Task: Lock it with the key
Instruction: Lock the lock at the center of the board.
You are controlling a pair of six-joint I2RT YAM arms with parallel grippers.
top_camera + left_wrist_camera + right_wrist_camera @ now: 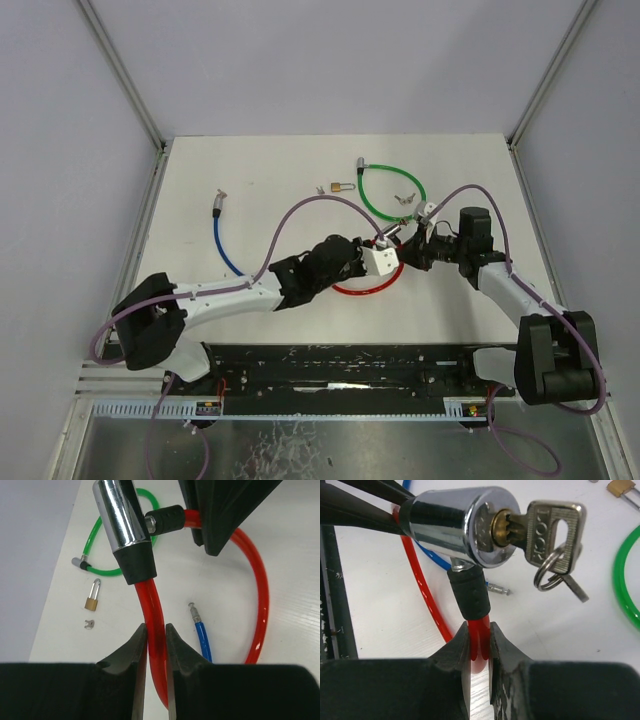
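Left tool (156,631) and right tool (480,628) each pinch the red cable (150,597)

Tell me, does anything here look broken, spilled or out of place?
Nothing stands out. The left gripper and right gripper both pinch the red cable lock, and the key sits in its chrome cylinder. The green cable, blue cable and brass padlock lie loose on the table, scattered but undamaged.

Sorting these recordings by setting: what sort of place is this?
Probably a lab test cell, not a home: a white table walled in by plain grey panels, with practice items laid out, like the green cable lock and a small padlock.
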